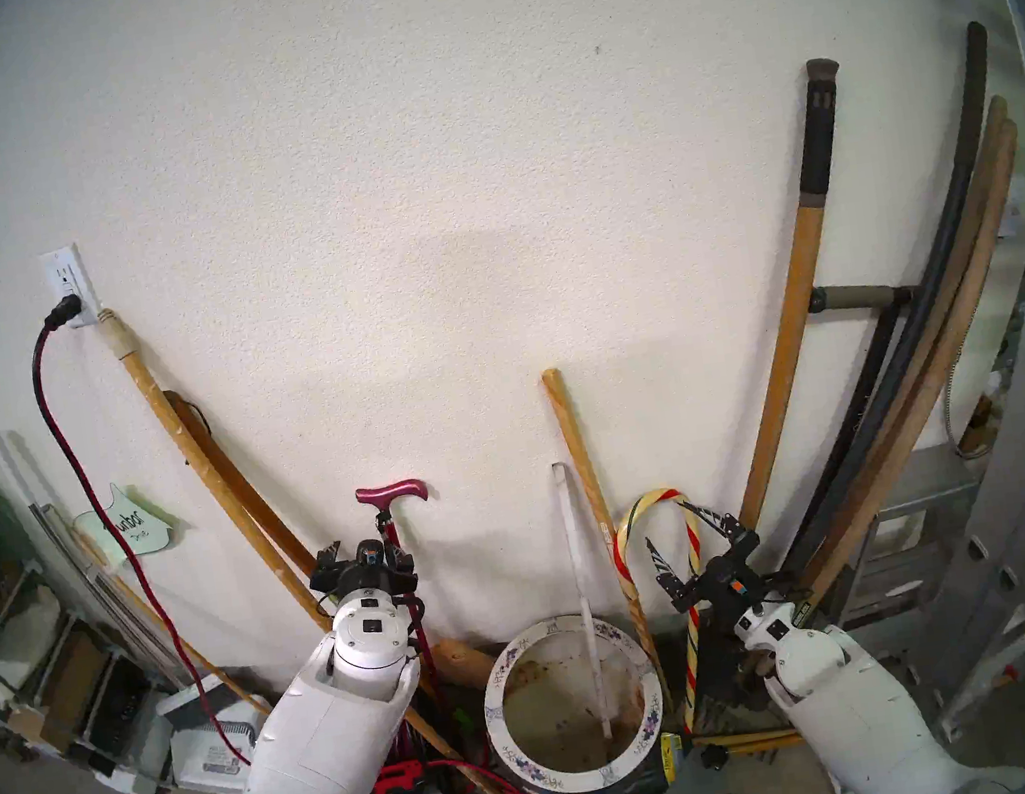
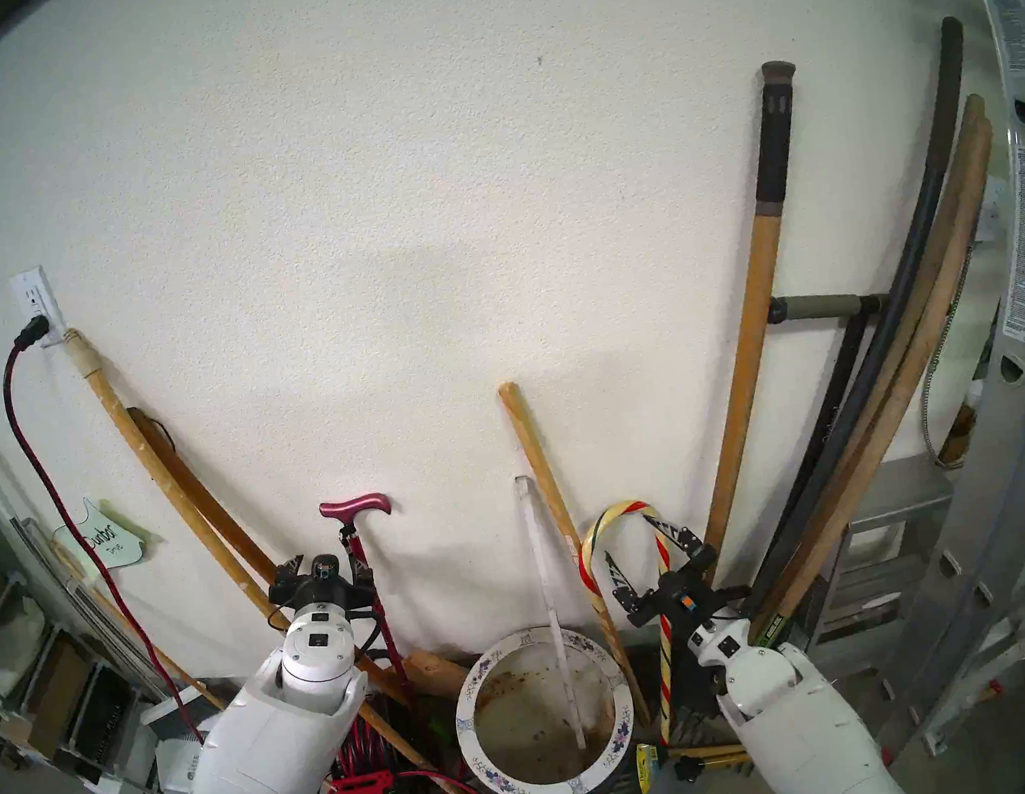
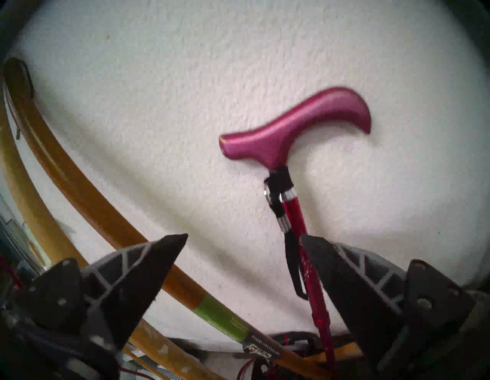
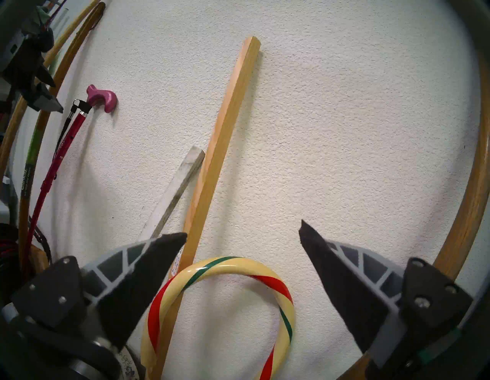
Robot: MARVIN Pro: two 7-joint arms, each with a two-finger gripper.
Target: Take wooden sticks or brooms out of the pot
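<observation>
Two glossy white arms (image 1: 310, 757) end in round white wrist caps bearing small black squares. Each carries a black gripper block with thin black cables. Its fingers (image 4: 156, 268) are dark pointed wedges backed by grey triangular lattice ribs and silver screws.

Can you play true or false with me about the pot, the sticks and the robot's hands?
1. The white slat stands inside the pot. True.
2. The candy-cane stick is in the pot. False: it stands outside, beside it.
3. The left gripper squeezes the magenta cane. False: its fingers are open and hold nothing.
4. The right gripper is open. True.
</observation>
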